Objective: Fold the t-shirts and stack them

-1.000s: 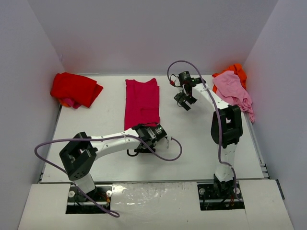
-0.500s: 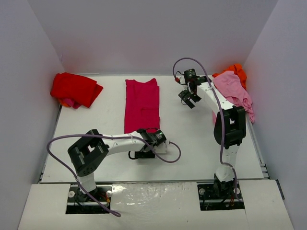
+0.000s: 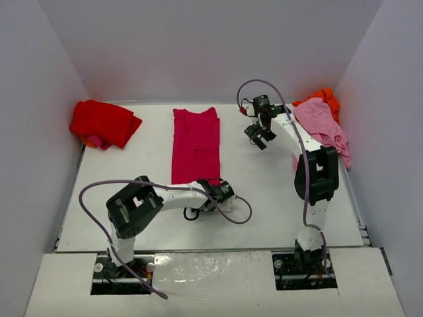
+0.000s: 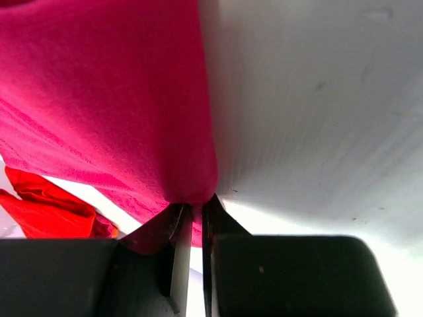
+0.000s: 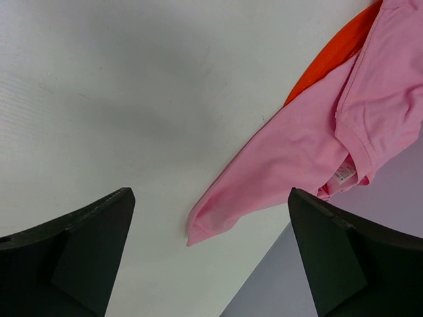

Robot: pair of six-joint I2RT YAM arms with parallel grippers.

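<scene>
Near centre of the desk (image 3: 264,198), the left tool (image 4: 193,207) is pinched tight on the near hem of the crimson-magenta t-shirt (image 3: 195,142), which lies flat as a long strip running toward the far edge. Farther back & to the right, the right tool (image 3: 259,137) hangs over bare desk w/ jaws spread wide, gripping nothing (the pale pink t-shirt (image 3: 320,124) lies just beyond it). Pink is draped over the orange t-shirt (image 3: 325,97) in the far right corner; the bright red t-shirt (image 3: 102,121) sits bunched at far left.
</scene>
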